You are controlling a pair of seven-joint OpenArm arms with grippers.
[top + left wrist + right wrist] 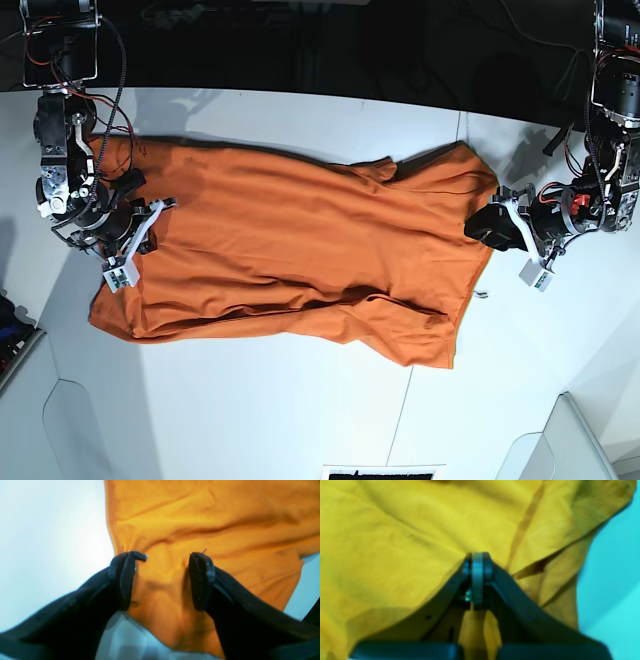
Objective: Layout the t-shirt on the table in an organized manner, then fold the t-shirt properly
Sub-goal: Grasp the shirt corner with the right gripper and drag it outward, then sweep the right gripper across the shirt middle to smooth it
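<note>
Black fingers of your left tool are standing spread over the t-shirt hem; your right tool is pinching its opposite edge. It's lying rumpled on the bench, soft and light, so grip seams.

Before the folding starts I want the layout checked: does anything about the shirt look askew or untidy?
Yes. The t-shirt lies stretched across the table but not flat: a flap is doubled over at its upper middle edge, and long creases run along the lower part. The bottom edge slants unevenly.
</note>
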